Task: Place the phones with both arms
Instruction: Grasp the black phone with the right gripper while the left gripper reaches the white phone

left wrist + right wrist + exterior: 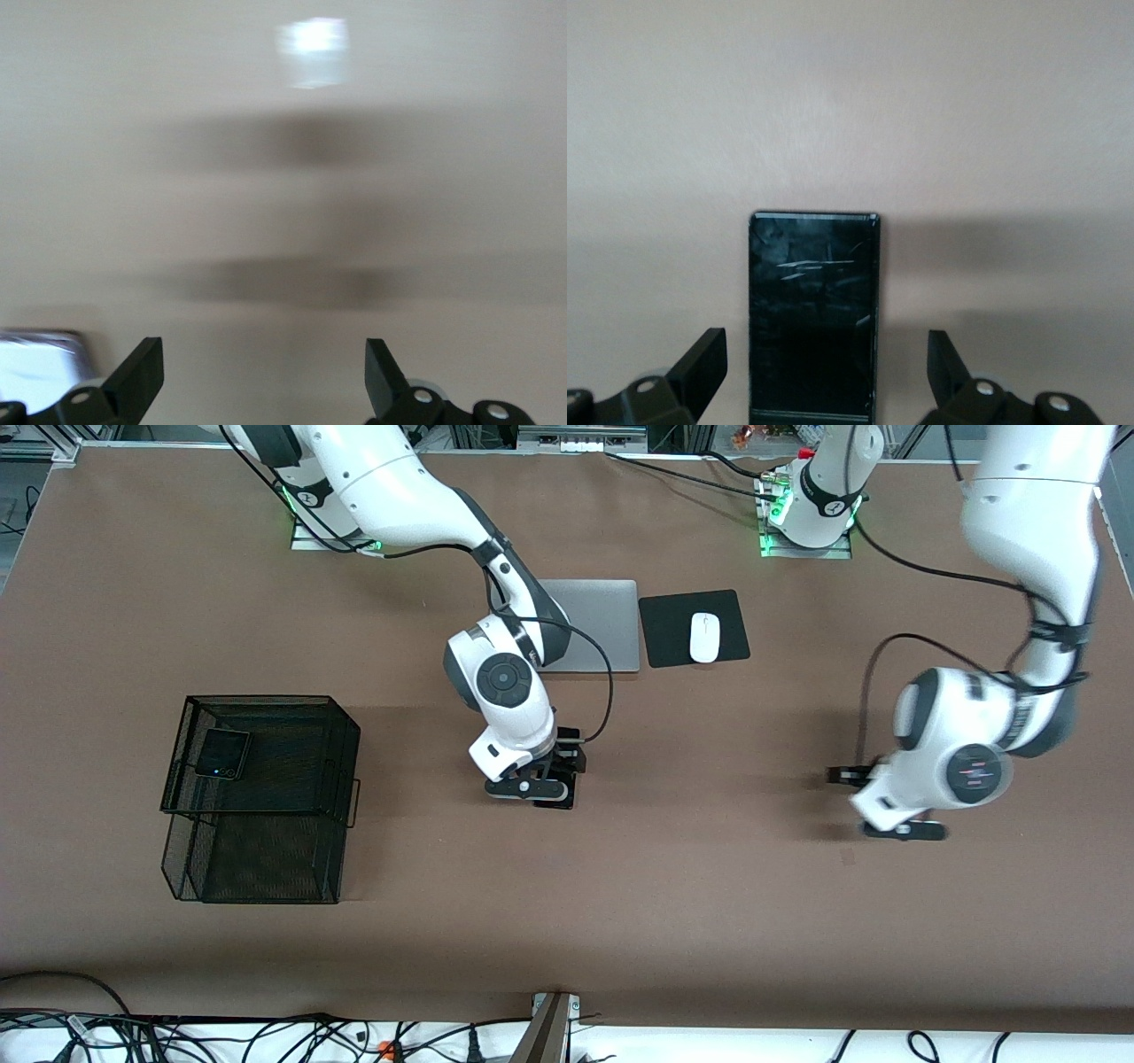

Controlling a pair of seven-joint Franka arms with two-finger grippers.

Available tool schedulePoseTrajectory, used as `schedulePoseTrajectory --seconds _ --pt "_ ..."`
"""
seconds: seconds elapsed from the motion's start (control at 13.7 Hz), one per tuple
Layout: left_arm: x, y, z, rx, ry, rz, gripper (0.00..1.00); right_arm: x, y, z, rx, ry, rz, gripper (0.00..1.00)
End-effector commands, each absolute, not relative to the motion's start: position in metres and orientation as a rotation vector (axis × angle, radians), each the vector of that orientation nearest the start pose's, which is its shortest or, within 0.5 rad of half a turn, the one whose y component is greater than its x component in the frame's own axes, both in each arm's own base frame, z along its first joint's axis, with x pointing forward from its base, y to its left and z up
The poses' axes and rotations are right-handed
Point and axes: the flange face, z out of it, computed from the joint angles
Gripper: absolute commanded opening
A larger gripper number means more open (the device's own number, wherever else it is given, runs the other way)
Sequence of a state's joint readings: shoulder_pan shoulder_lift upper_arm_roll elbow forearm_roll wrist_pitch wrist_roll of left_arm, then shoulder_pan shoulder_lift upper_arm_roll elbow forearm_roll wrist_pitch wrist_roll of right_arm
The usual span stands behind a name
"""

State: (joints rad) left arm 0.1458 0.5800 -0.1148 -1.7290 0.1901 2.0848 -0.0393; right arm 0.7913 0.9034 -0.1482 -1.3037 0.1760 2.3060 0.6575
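Phone, long black: lies flat on the brown table [709,886] near its middle, mostly hidden under the right gripper in the front view; clear in the right wrist view [813,310]
Long axis: runs straight down the gap between the right gripper's fingers, short end pointing away from the wrist, so the fingers would close across the narrow width
Right gripper [551,778]: low over that phone, fingers spread wide to either side of it, not touching it as far as can be seen
Nearer arm: right, by a wide margin
Left gripper [864,797]: over bare table toward the left arm's end, fingers spread, nothing between them; view from its wrist blurred
Phone, small black: already resting in the upper tier of the black mesh basket [345,779] toward the right arm's end [222,754]
Phone, pale: not made out with any certainty
Others: closed laptop [602,624], and mouse [704,637] on a black pad [664,629], farther from the front camera than both grippers
Step in hand, judged: lowering onto the long phone before pinching
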Motion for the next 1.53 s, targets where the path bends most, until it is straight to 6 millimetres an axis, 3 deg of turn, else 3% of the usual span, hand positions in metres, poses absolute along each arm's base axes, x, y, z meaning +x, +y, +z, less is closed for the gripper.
schedulePoseTrajectory --seconds 0.0,0.22,0.36,0.58,0.8,1.09,1.24,1.31,1.46 --pt "0.615 0.099 0.238 -3.052 0.017 0.252 1.0 0.581 0.491 0.202 -3.052 0.084 -0.107 1.0" --pt "0.6 0.14 0.235 -3.063 0.0 0.234 1.0 0.577 0.49 0.195 -3.065 0.024 -0.093 1.0" --pt "0.574 0.159 0.223 -3.075 -0.014 0.152 1.0 0.57 0.493 0.188 -3.074 -0.005 -0.08 0.99" --pt "0.551 0.166 0.204 -3.086 -0.035 0.106 1.0 0.562 0.497 0.176 -3.078 -0.018 -0.075 1.0" --pt "0.535 0.181 0.2 -3.09 0.007 0.092 1.0 0.56 0.497 0.171 -3.083 -0.025 -0.067 1.0" --pt "0.529 0.196 0.201 -3.092 0.034 0.093 1.0 0.551 0.505 0.161 -3.088 -0.05 -0.073 0.99" --pt "0.528 0.202 0.2 -3.092 0.032 0.079 1.0 0.545 0.512 0.157 -3.083 -0.072 -0.089 0.95" --pt "0.526 0.2 0.195 -3.094 0.035 0.059 1.0 0.546 0.512 0.157 -3.083 -0.075 -0.095 0.83" --pt "0.525 0.2 0.189 -3.097 0.037 0.047 1.0 0.547 0.511 0.159 -3.084 -0.093 -0.095 0.22"
